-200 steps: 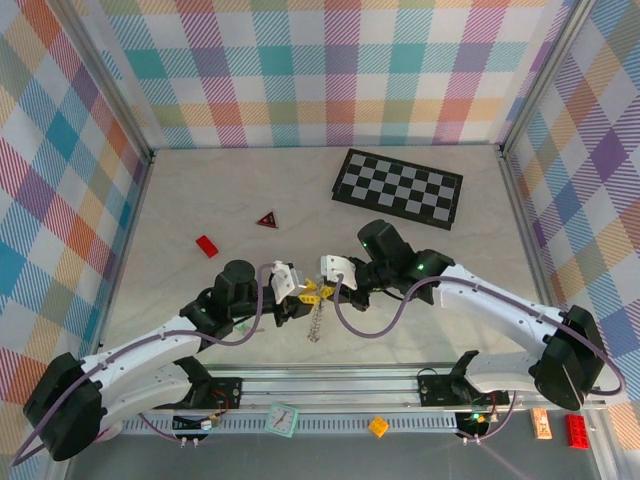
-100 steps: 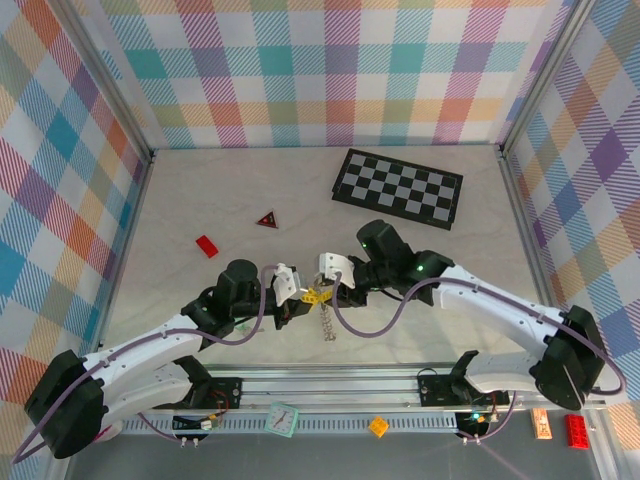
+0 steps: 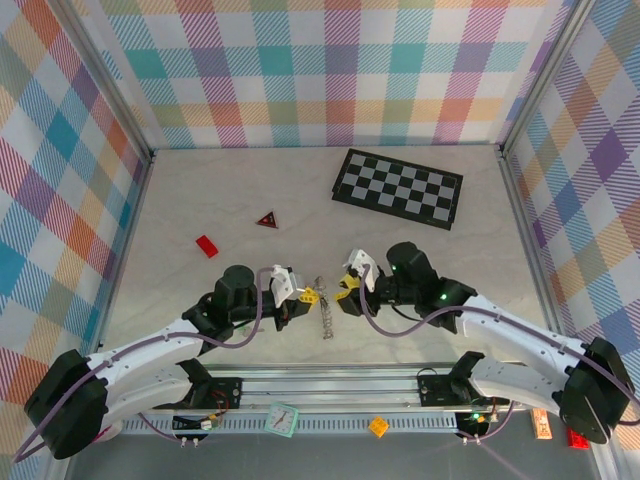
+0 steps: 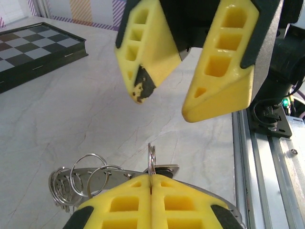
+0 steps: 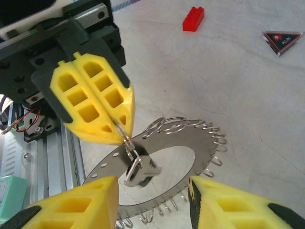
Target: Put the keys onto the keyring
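The keyring, a flat grey disc with a wide hole and many small wire loops round its rim, hangs tilted just above the table. My left gripper is shut on a small split ring at the disc's rim. A small silver key dangles from that split ring over the hole. My right gripper stands open just in front of the key, touching nothing. In the top view the left gripper and the right gripper face each other with the keyring between them.
A chessboard lies at the back right. A red brick and a red triangle lie to the back left. The aluminium rail runs along the near edge, close behind both grippers.
My left gripper has shut on the split ring. My right gripper has opened, let go and drawn back to the right. The keyring has shifted slightly right.
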Controlling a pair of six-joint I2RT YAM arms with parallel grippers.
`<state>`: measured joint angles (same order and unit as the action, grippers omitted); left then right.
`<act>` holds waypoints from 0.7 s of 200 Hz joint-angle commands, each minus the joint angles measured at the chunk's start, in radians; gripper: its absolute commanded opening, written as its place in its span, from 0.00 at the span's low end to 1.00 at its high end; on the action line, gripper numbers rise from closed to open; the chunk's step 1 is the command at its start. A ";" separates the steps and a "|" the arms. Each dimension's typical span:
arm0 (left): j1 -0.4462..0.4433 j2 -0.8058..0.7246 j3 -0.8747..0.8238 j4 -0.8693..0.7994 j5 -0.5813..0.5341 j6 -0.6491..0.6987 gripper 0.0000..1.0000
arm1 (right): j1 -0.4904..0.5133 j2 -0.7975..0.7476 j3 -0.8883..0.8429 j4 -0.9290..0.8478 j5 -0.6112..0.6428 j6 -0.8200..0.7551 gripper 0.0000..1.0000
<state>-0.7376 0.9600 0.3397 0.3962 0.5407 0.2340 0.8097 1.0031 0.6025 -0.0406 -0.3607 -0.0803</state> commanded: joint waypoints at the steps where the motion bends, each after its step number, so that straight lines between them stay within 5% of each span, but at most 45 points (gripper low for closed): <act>1: -0.004 -0.019 -0.019 0.127 0.045 -0.019 0.00 | -0.001 -0.036 -0.041 0.147 -0.088 -0.072 0.40; 48: -0.004 -0.002 -0.037 0.199 0.104 -0.011 0.00 | 0.000 0.006 -0.023 0.167 -0.194 -0.231 0.38; 140: -0.005 0.036 -0.036 0.231 0.158 0.012 0.00 | 0.000 0.061 -0.012 0.220 -0.209 -0.235 0.29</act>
<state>-0.7376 0.9958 0.3054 0.5316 0.6472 0.2287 0.8097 1.0534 0.5610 0.1417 -0.5236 -0.2874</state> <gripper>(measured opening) 0.043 0.295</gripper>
